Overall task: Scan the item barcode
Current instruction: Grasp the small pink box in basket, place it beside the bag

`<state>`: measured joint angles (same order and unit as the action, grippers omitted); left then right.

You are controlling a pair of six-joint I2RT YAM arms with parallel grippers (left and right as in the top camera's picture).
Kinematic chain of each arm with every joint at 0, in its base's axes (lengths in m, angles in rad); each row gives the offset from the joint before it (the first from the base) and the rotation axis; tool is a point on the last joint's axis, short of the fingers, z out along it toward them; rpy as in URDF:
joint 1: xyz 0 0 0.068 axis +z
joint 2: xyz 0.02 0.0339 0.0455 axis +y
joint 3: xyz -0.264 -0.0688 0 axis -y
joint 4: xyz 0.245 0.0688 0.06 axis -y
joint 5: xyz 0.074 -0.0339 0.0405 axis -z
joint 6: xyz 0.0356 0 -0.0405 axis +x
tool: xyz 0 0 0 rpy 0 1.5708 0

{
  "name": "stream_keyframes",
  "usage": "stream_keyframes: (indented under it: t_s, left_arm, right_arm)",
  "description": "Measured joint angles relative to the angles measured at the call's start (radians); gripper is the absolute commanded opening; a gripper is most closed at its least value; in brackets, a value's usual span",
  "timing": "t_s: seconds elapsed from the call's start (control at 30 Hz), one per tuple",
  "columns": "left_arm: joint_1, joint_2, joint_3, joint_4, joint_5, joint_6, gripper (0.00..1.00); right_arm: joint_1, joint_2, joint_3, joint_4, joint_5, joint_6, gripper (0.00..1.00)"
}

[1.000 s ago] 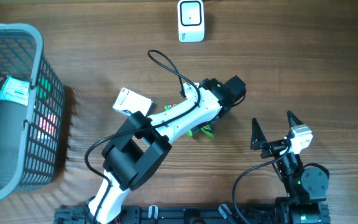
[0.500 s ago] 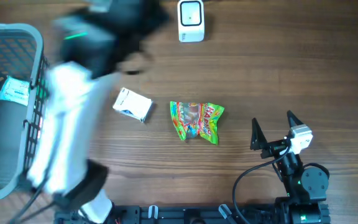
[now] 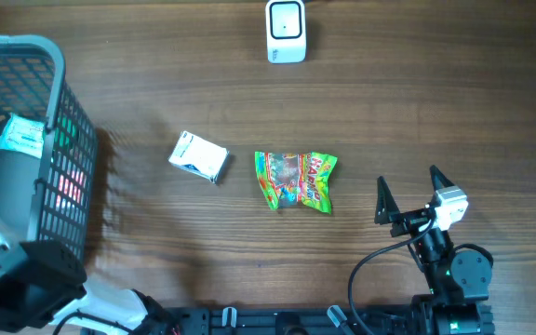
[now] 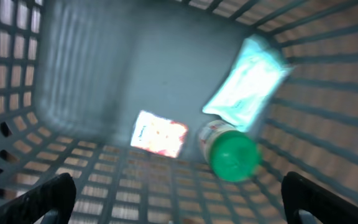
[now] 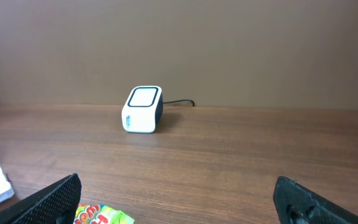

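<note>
Candy bag (image 3: 295,180) is lying flat on the table (image 3: 454,93), pretty much dead centre of the overhead shot, nothing gripping it.

Small white box (image 3: 199,156) sits near it on the left of the frame, and the scanner (image 3: 286,31) is well apart, up at the top edge. Right gripper (image 3: 409,193) is lower right, jaws spread wide and empty. Left gripper (image 4: 179,202) is also spread wide and empty, over the grey basket (image 3: 61,84) at far left, where a green-capped bottle (image 4: 232,155), a pale blue pouch (image 4: 247,84) and a blurry little packet (image 4: 159,134) lie.
</note>
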<state>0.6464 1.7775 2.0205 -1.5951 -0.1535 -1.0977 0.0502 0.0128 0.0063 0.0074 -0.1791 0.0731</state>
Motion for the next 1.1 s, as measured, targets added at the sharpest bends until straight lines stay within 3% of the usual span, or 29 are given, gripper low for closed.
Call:
stream_keyframes:
  t_s: [0.07,0.1,0.33,0.43,0.53,0.57,0.6,0.67,0.7,0.73,0.77,0.8,0.93,1.0,1.03,1.07,1.1]
  left_arm:
    - [0.0,0.005,-0.185,0.08,0.011,-0.008,0.82]
    - [0.0,0.005,-0.28,0.147,0.014,-0.004,0.78]
    - [0.0,0.008,-0.758,0.491,0.059,-0.007,0.78]
    - [0.0,0.003,-0.819,0.571,0.063,-0.009,0.59]
    - [0.0,-0.011,-0.845,0.62,0.073,-0.007,0.13]
    - [0.0,-0.012,-0.846,0.626,0.074,-0.006,0.04]
    - [0.0,-0.012,-0.847,0.628,0.074,-0.008,0.04]
    - [0.0,-0.014,-0.85,0.621,0.073,-0.007,0.22]
    - [0.0,-0.014,-0.851,0.621,0.072,-0.005,0.39]
    - [0.0,-0.014,-0.851,0.62,0.072,-0.005,0.79]
    - [0.0,-0.014,-0.853,0.615,0.068,-0.007,0.92]
    - [0.0,-0.015,-0.853,0.613,0.065,-0.006,1.0]
    - [0.0,-0.02,-0.854,0.625,0.066,-0.007,1.0]
    - [0.0,-0.021,-0.861,0.651,0.066,-0.008,0.78]
    - [0.0,-0.022,-0.867,0.666,0.07,-0.011,0.51]
    - [0.0,-0.026,-0.883,0.711,0.075,-0.005,0.15]
    - [-0.002,-0.029,-0.891,0.736,0.081,-0.008,0.04]
  right_arm:
    - [0.0,0.0,0.0,0.0,0.0,0.0,1.0]
    - [0.0,0.0,0.0,0.0,0.0,0.0,1.0]
    - [0.0,0.0,0.0,0.0,0.0,0.0,1.0]
    - [0.0,0.0,0.0,0.0,0.0,0.0,1.0]
    - [0.0,0.0,0.0,0.0,0.0,0.0,1.0]
    - [0.0,0.0,0.0,0.0,0.0,0.0,1.0]
    - [0.0,0.0,0.0,0.0,0.0,0.0,1.0]
    - [0.0,0.0,0.0,0.0,0.0,0.0,1.0]
    - [0.0,0.0,0.0,0.0,0.0,0.0,1.0]
    - [0.0,0.0,0.0,0.0,0.0,0.0,1.0]
    - [0.0,0.0,0.0,0.0,0.0,0.0,1.0]
    - [0.0,0.0,0.0,0.0,0.0,0.0,1.0]
    - [0.0,0.0,0.0,0.0,0.0,0.0,1.0]
    - [0.0,0.0,0.0,0.0,0.0,0.0,1.0]
    - [0.0,0.0,0.0,0.0,0.0,0.0,1.0]
    - [0.0,0.0,0.0,0.0,0.0,0.0,1.0]
    - [0.0,0.0,0.0,0.0,0.0,0.0,1.0]
